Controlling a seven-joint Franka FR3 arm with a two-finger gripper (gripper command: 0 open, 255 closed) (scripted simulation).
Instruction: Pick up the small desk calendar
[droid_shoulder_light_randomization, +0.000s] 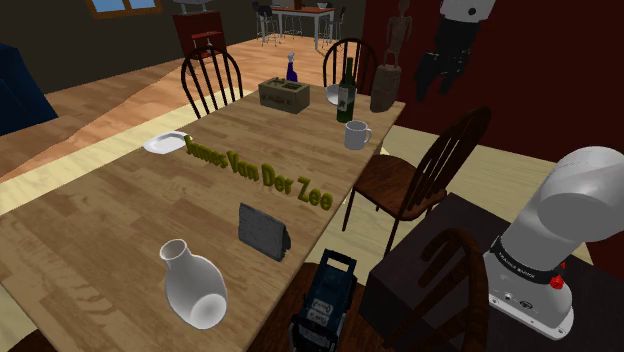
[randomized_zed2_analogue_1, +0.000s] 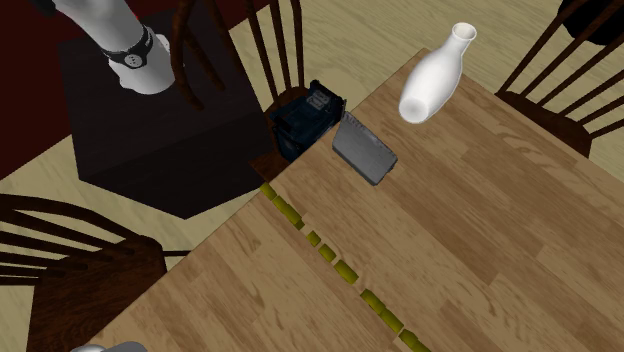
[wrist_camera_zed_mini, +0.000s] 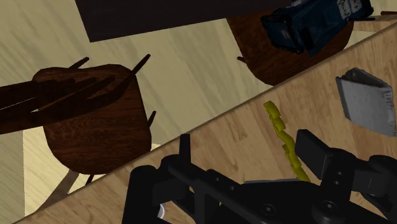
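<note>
The small desk calendar (droid_shoulder_light_randomization: 262, 230) is a grey tent-shaped card standing near the table edge closest to the stand. From above, the calendar (randomized_zed2_analogue_1: 363, 152) lies between a white vase and a row of yellow-green letters. My black gripper (droid_shoulder_light_randomization: 436, 80) hangs high in the air over the table, away from the calendar. In the wrist view the gripper (wrist_camera_zed_mini: 247, 145) is open, its fingers apart with nothing between them. There the calendar (wrist_camera_zed_mini: 369, 102) shows off to the side of one finger.
A white vase (droid_shoulder_light_randomization: 192, 285) lies beside the calendar. Raised green lettering (droid_shoulder_light_randomization: 258, 172) runs across the wooden table (droid_shoulder_light_randomization: 90, 240). A bottle (droid_shoulder_light_randomization: 346, 92), a mug (droid_shoulder_light_randomization: 356, 134), a crate (droid_shoulder_light_randomization: 283, 95) and a plate (droid_shoulder_light_randomization: 165, 142) stand further off. Chairs (droid_shoulder_light_randomization: 415, 180) line the table; a blue-black device (droid_shoulder_light_randomization: 325, 300) rests on one.
</note>
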